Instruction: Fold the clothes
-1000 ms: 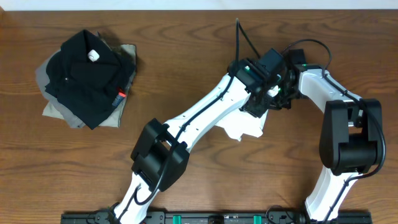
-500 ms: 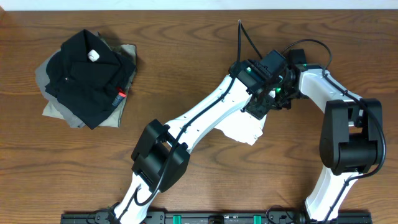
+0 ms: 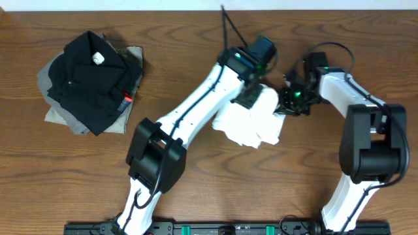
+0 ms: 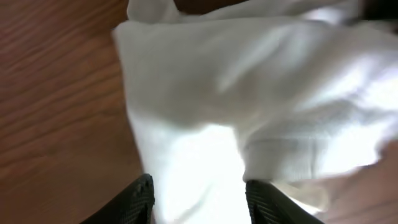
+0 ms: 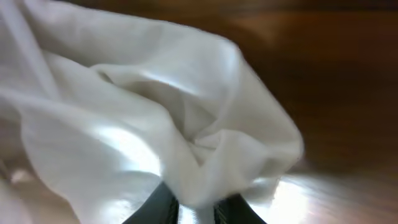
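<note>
The crumpled white cotton T-shirt lies in a loose heap on the brown wooden table. It sits right of the middle and nearer the far edge than the near one. Its folds are bunched and uneven, and no print shows on the cloth that faces up.

The left gripper is at the far side of the heap, held above the cloth. In the left wrist view its two black fingers stand apart, and the white cloth is spread across the gap between them and beyond. The left gripper's arm runs slantwise from the near edge of the table up to the T-shirt.

The right gripper is at the right edge of the heap, touching it. In the right wrist view its fingers are drawn close together, with a ridge of the white cloth pinched between their tips. From there the cloth rises in soft folds, with bare wood behind it.

Well apart from the T-shirt, near the far left corner of the table, is a pile of folded garments. A black folded garment bearing a small white tag lies on top. A grey folded garment sticks out from under it.
</note>
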Robot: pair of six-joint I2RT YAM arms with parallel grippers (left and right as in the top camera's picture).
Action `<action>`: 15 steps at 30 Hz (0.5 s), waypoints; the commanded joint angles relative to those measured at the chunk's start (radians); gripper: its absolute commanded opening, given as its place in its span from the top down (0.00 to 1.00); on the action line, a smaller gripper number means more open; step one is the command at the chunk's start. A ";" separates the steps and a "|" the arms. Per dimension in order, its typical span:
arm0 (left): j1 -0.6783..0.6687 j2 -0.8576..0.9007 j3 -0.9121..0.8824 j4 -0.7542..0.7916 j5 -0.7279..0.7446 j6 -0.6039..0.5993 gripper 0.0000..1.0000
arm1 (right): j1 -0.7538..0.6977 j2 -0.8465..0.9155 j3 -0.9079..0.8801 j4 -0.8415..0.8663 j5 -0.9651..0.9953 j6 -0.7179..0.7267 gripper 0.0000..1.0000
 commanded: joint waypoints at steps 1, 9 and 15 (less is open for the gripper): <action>0.004 -0.039 0.018 -0.013 -0.019 -0.003 0.48 | -0.071 -0.110 -0.014 -0.002 0.028 -0.047 0.81; 0.003 -0.039 0.018 -0.010 -0.019 -0.003 0.43 | -0.086 -0.298 -0.014 0.002 -0.099 -0.161 0.62; 0.009 -0.039 0.018 -0.010 -0.019 -0.003 0.42 | -0.031 -0.269 -0.017 0.015 -0.091 -0.153 0.53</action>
